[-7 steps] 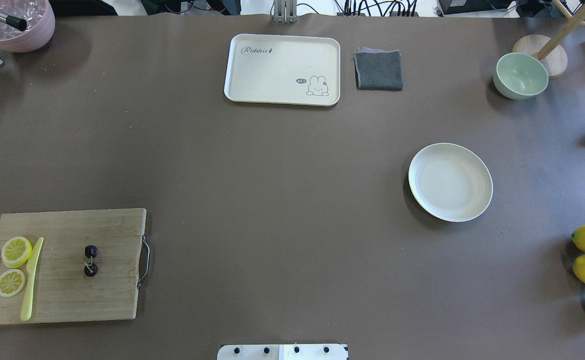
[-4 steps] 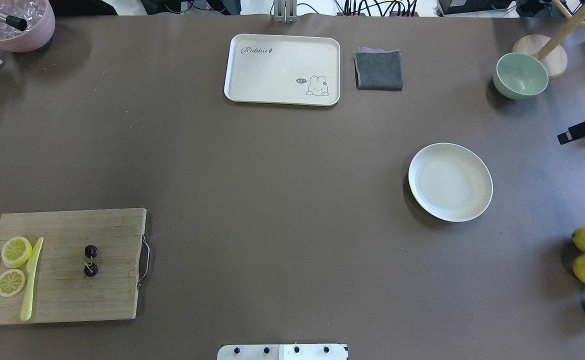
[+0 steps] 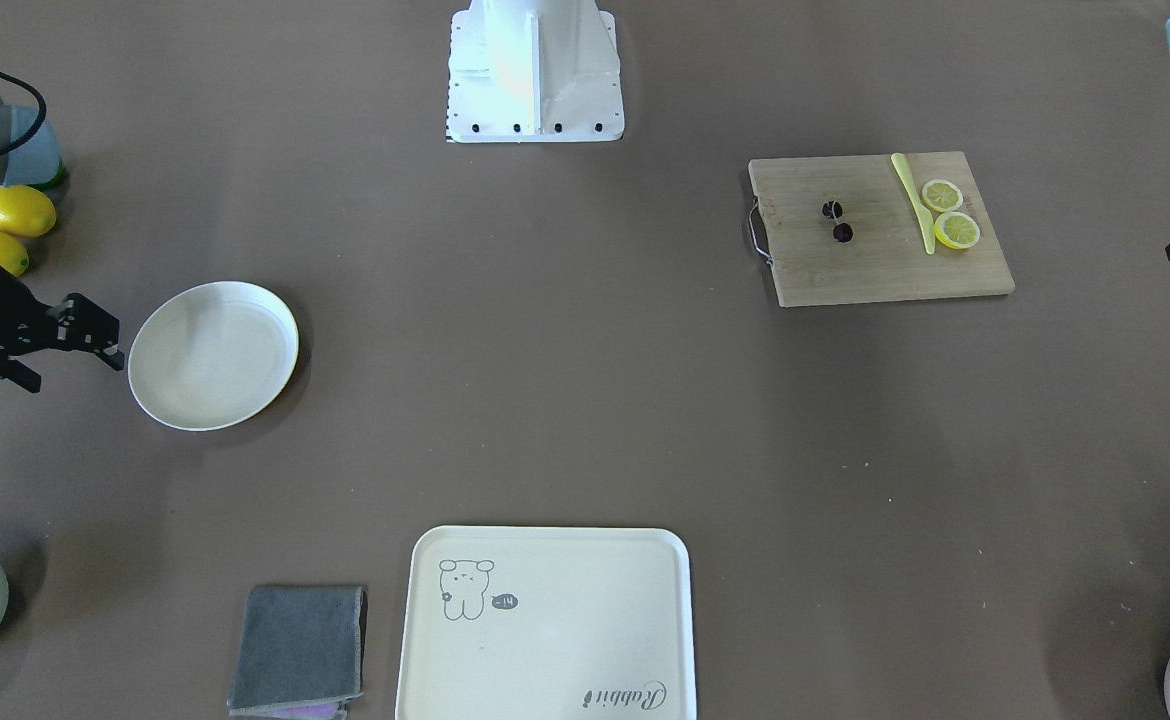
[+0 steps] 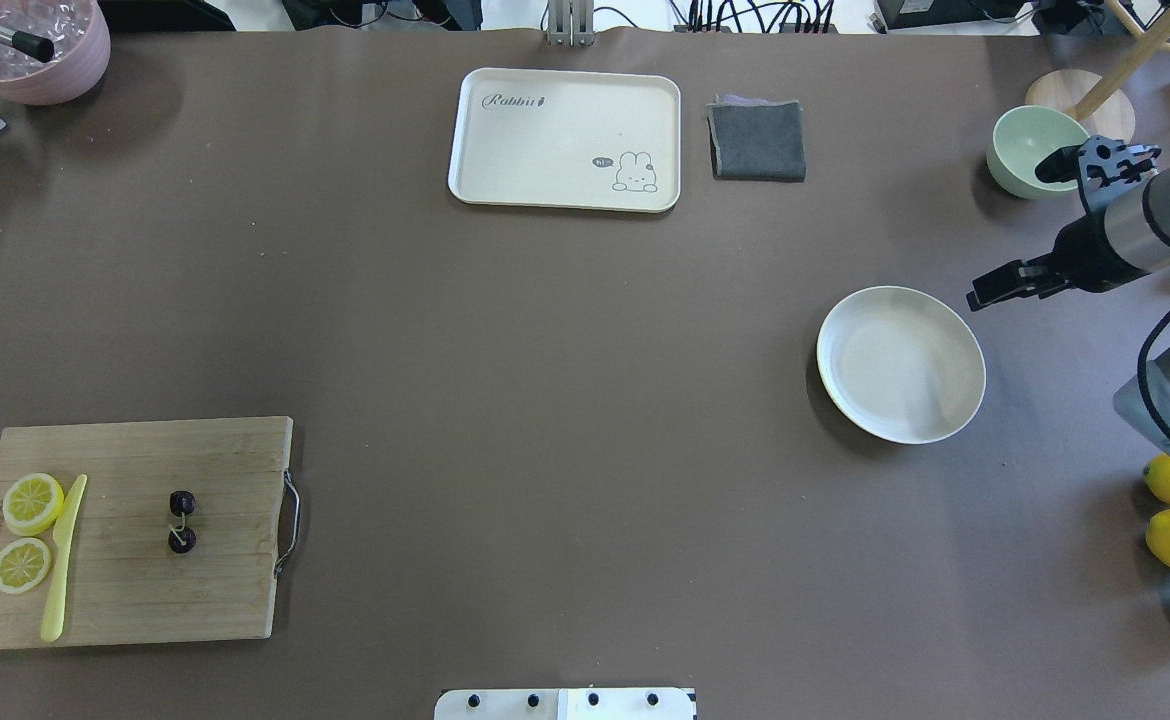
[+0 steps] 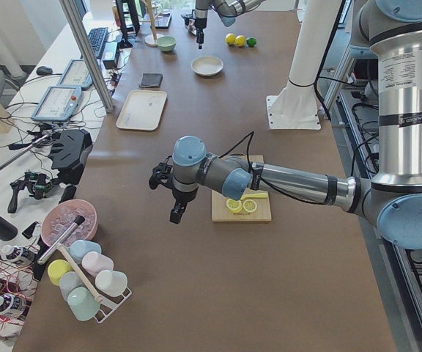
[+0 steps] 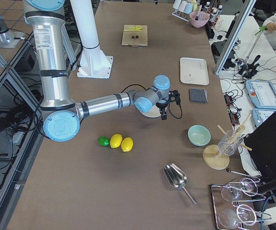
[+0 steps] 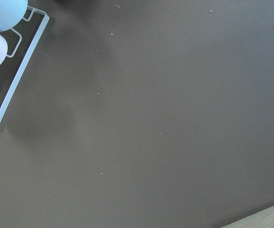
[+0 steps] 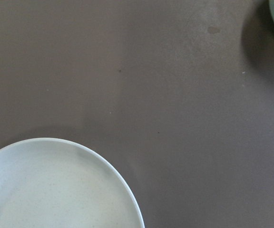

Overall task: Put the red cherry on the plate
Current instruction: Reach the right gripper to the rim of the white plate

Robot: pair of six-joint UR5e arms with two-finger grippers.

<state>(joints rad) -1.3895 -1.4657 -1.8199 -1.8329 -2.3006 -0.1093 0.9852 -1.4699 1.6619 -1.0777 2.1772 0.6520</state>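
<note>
1 red cherry (image 4: 182,521) pair w/ 2 lemon slices (image 4: 32,503); 1 plate (image 4: 900,363) sep.

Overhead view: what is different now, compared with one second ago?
The right gripper came in from the right edge and moved left, and now it hangs beside the plate. Its arm now hides part of the bowl. Nothing was taken hold of. The cherry lies on the board as before, and the plate has not moved.
</note>
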